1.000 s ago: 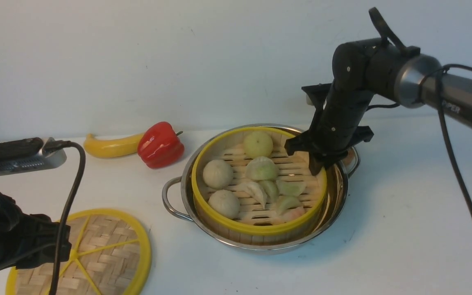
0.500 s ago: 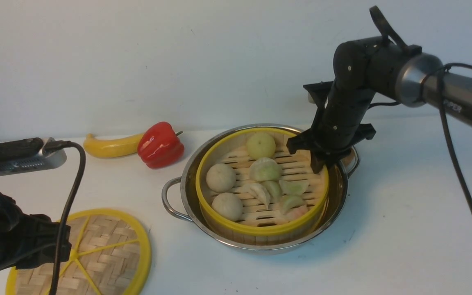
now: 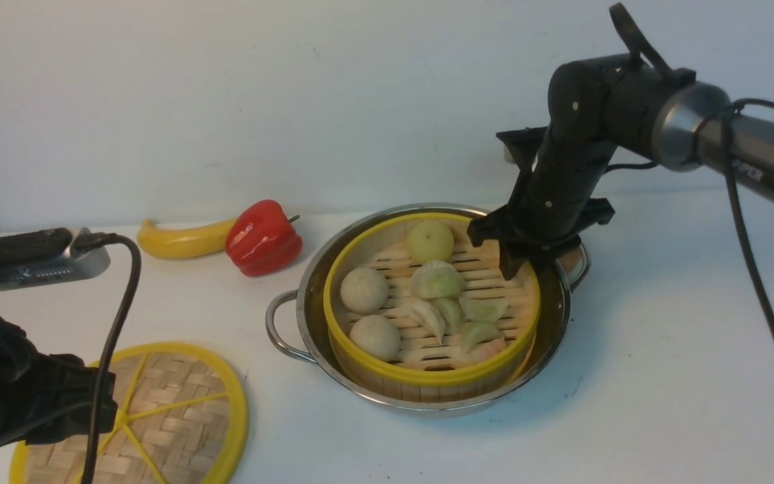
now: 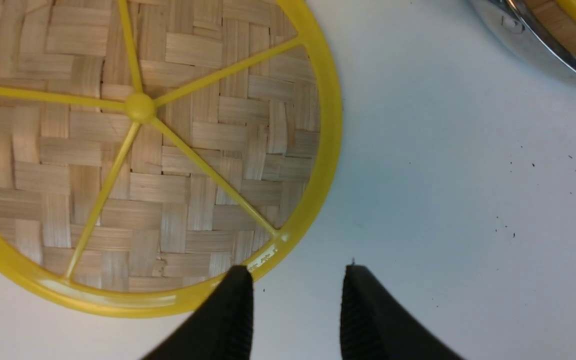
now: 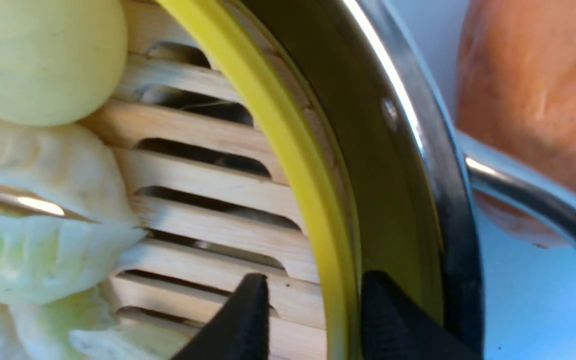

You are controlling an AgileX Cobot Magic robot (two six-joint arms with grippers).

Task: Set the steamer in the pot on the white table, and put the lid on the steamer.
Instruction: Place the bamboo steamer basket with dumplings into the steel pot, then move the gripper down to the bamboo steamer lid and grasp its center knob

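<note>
The steamer, with toy buns and dumplings on its slats, sits inside the steel pot on the white table. My right gripper hovers over the steamer's far right rim. In the right wrist view it is open, its jaws astride the yellow rim, beside the pot's rim. The woven lid lies flat at the front left. My left gripper is open and empty over the table beside the lid's rim.
A banana and a red pepper lie at the back left near the wall. An orange-brown object sits just behind the pot's right handle. The pot's left handle points toward the lid.
The steamer has slid a little to the right and settled lower in the pot. My right gripper has risen slightly over its rim. The left arm has not moved.
</note>
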